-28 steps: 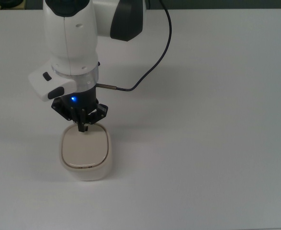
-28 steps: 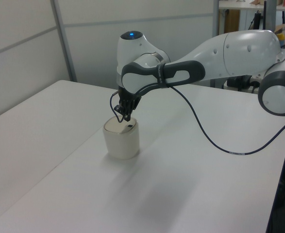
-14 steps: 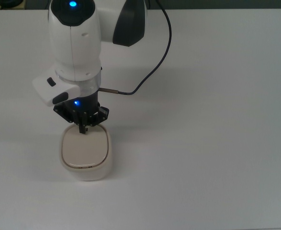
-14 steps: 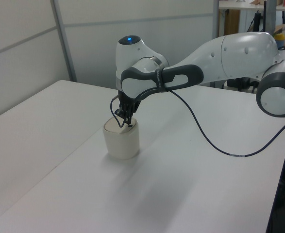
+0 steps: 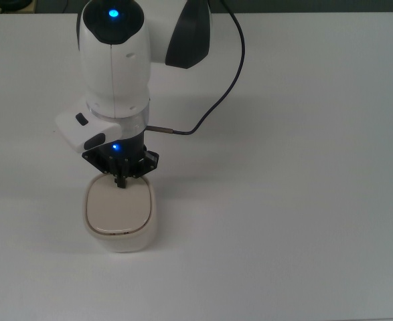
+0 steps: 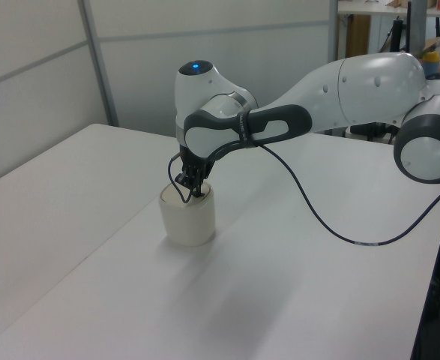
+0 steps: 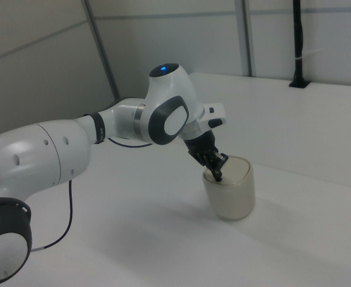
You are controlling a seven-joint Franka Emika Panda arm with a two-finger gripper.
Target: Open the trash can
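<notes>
Gripper (image 5: pixel 121 182) | my fingers pinched together, tip at lid edge | top view alone shows whole beige lid, down | trash can (image 6: pixel 187 217) cream, on white table (image 5: pixel 303 200)

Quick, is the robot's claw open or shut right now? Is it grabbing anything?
Gripper: jaws closed together, holding nothing; the tip is at the lid's edge on the small cream-white plastic trash can, nearest the arm.

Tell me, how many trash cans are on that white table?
1. The trash can stands under the hand, at the top view's lower left. None seem hidden.
</notes>
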